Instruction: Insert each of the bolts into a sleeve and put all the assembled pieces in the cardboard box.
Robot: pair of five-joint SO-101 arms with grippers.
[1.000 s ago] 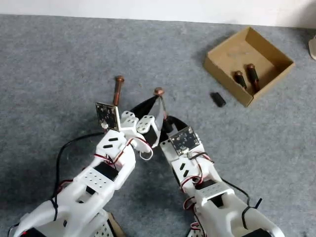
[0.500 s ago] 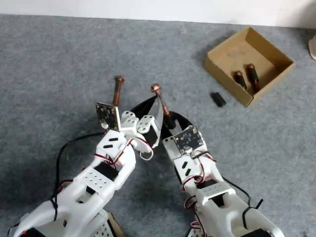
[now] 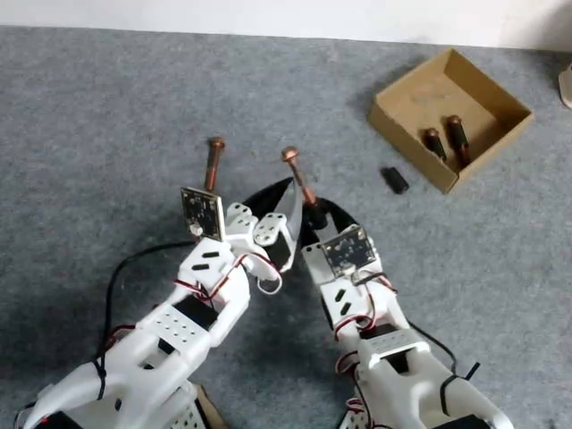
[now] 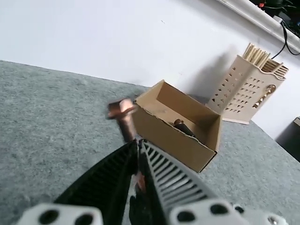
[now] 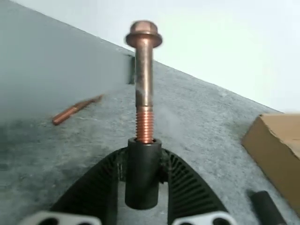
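My right gripper (image 3: 315, 217) (image 5: 143, 161) is shut on a black sleeve (image 5: 143, 176), held upright. A copper bolt (image 3: 296, 175) (image 5: 143, 70) stands in the sleeve's mouth with its thread and most of its shaft still showing. My left gripper (image 3: 279, 202) (image 4: 138, 143) comes in from the side, its jaws closed to a thin slit beside the bolt's shaft (image 4: 123, 118). A second bolt (image 3: 214, 166) (image 5: 75, 110) lies on the carpet beyond the left arm. A loose black sleeve (image 3: 394, 180) (image 5: 265, 206) lies beside the cardboard box (image 3: 407, 134) (image 4: 168, 137).
Two assembled pieces (image 3: 434, 142) (image 3: 458, 138) lie inside the box at the far right. A perforated wooden holder (image 4: 243, 93) stands past the box by the wall. Grey carpet covers the table, with free room on the left and in front of the box.
Both arms have shifted slightly to the right, and the right arm has moved forward a little. The bolt's head has moved farther from the arms and the bolt now leans left.
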